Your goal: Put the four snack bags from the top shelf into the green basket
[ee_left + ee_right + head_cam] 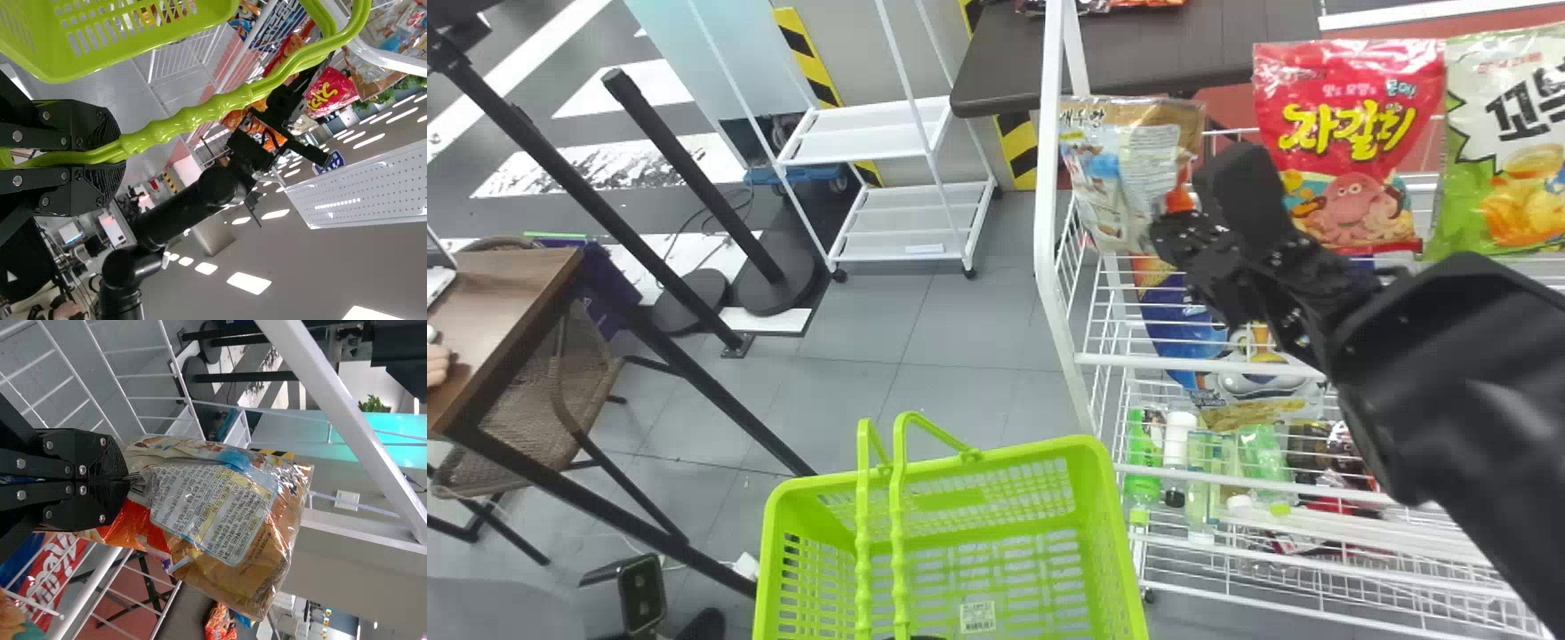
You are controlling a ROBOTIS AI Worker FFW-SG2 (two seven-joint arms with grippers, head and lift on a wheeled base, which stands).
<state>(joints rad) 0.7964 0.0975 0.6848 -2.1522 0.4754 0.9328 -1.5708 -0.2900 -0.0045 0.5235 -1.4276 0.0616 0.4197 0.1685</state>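
Note:
My right gripper (1178, 227) is at the left end of the top shelf, closed on a brown and blue snack bag (1125, 169). In the right wrist view the right gripper (130, 479) pinches one end of that snack bag (220, 513). A red snack bag (1352, 142) and a green and white snack bag (1507, 151) stand farther right on the shelf. The green basket (1098, 453) is low in front, left of the rack. In the left wrist view my left gripper (120, 157) is shut on the basket's handles (207, 113).
The white wire rack's upright (1047, 178) stands beside the held bag. Lower shelves carry a blue snack bag (1183, 329) and bottles (1178, 440). A dark table (1138, 53) lies behind the rack, and a white cart (871, 133) stands farther back.

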